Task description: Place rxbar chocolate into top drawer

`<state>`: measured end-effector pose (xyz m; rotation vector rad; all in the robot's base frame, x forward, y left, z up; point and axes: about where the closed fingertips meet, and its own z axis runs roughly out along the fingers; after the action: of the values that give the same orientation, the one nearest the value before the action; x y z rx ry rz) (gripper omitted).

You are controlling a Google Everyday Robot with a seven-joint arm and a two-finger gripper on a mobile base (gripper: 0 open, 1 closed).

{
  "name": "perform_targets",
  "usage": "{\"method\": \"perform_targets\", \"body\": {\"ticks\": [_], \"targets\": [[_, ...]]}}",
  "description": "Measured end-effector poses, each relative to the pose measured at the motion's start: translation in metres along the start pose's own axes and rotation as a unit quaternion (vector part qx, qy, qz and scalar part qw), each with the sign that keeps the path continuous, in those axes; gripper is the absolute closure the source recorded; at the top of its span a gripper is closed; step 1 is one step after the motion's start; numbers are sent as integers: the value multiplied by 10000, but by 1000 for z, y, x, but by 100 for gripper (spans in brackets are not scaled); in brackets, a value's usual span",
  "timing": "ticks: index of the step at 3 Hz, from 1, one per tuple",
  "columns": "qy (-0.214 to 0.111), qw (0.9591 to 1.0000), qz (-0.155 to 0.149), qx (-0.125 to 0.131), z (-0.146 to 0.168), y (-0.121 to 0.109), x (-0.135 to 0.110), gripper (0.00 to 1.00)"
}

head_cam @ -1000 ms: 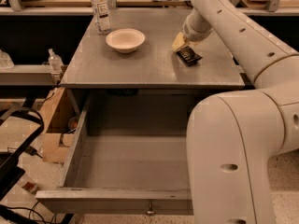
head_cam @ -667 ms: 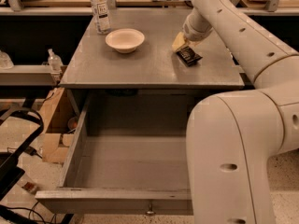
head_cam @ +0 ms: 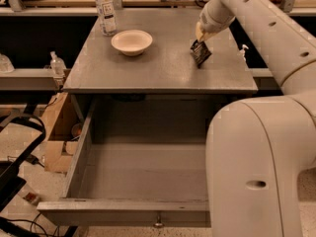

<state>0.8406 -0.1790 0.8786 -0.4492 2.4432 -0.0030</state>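
Grey and flat, the metal table top (head_cam: 163, 73) holds a round white bowl (head_cam: 131, 41). Just behind the bowl, a bit to its left, stands a clear plastic water bottle (head_cam: 105, 8). Well to the right of the bowl, the robot's two-finger gripper (head_cam: 199, 38) reaches down and pinches the top edge of the small flat black rxbar chocolate (head_cam: 200, 53). The bar hangs tilted. Its low corner is on the table top or just over it; I cannot tell which. In front of the bowl and lower down, the wide grey top drawer (head_cam: 143, 177) is pulled open. It has a small metal knob (head_cam: 158, 224) on its front. The big white robot arm (head_cam: 261, 157) hides the drawer's right side. A second ago the bar lay flat on the table; now it is tipped up on end. The bowl and bottle have not moved.
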Motion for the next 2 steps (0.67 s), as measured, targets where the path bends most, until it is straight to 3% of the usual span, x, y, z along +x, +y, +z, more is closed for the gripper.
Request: {"method": "perform_targets", "body": {"ticks": [1, 2], "targets": [[-461, 9989, -129, -9, -56, -4, -20, 100], [-675, 9975, -223, -57, -93, 0, -20, 100]]}}
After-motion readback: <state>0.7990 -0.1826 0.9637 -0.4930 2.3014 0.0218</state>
